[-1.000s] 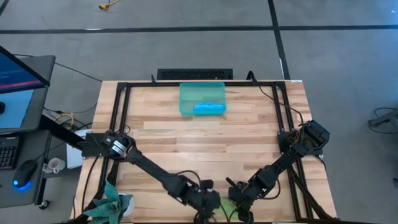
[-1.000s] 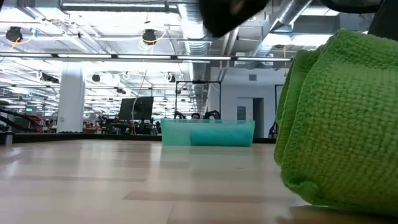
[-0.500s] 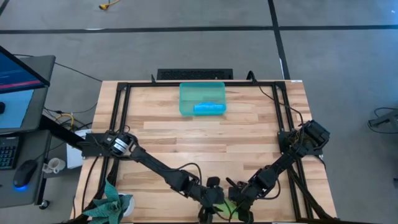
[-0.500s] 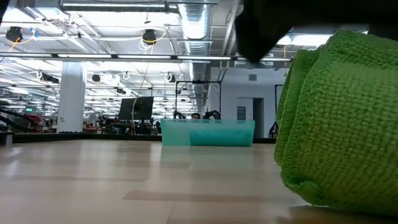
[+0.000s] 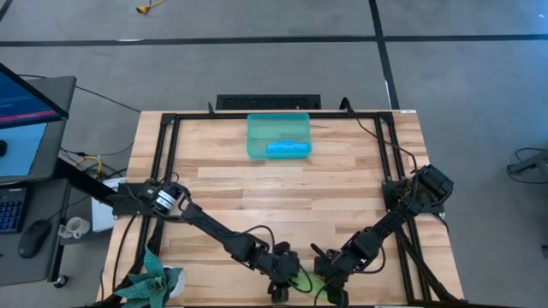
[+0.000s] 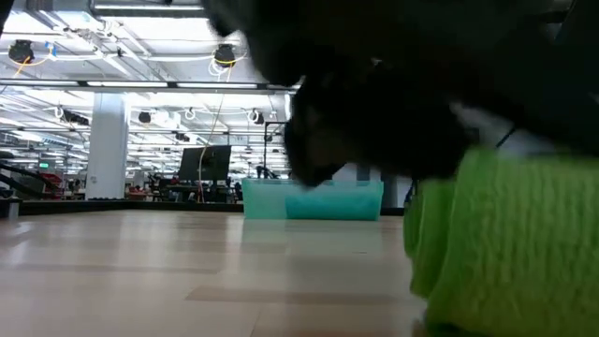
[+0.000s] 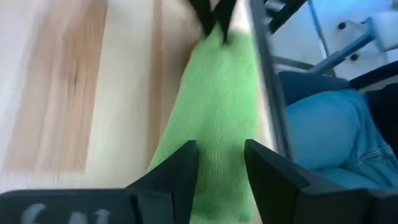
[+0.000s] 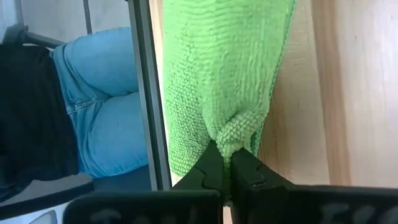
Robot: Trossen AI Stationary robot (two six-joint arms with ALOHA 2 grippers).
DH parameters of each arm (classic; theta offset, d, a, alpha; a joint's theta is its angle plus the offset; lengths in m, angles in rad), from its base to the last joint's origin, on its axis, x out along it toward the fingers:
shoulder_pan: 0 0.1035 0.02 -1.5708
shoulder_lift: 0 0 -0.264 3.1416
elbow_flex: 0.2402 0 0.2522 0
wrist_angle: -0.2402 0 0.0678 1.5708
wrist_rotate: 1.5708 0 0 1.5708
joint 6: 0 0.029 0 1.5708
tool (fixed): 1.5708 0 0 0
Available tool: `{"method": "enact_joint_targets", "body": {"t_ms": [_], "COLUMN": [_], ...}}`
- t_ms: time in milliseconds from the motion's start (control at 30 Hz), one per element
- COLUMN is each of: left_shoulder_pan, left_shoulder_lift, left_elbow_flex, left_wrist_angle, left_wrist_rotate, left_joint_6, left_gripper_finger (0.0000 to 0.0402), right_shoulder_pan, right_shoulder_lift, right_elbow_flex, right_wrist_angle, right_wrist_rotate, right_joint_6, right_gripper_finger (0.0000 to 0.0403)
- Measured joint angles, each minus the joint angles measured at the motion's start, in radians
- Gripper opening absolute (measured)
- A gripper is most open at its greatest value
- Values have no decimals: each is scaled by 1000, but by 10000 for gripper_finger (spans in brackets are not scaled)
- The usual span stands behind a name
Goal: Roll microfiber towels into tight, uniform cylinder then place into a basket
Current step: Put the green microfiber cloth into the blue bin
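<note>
the green towel [image 8: 224, 74] is pinched at the near edge by the right gripper [image 8: 227, 163], anchoring it; the left gripper [image 7: 219, 163], fingers apart, is lowered astride it.

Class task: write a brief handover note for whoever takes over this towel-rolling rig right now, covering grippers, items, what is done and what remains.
Right gripper: shut, pinching one end of the green towel at the table's near edge.
Left gripper: open, fingers straddling the same towel.
Blue towel: rolled, lying in the basket at the far side of the table.
Left to do: finish rolling the green towel, then place it in the basket.
</note>
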Motion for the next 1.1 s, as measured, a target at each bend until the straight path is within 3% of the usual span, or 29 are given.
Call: {"method": "enact_joint_targets", "body": {"t_ms": [267, 767, 1100], "left_shoulder_pan": [-6, -3, 1], "left_shoulder_lift": [-1, -3, -1], "left_elbow_flex": [-79, -106, -107], "left_wrist_angle": [14, 27, 26], "left_wrist_rotate": [-2, 15, 3], "left_joint_6": [-129, -285, -380], "left_gripper_finger": [108, 106, 106], "right_shoulder_pan": [-21, -38, -39], "right_shoulder_lift": [0, 3, -33], "right_elbow_flex": [-1, -5, -7], "right_wrist_angle": [1, 34, 1], "right_wrist_rotate": [-8, 23, 48], "right_joint_6": [8, -25, -101], "right_gripper_finger": [18, 92, 84]}}
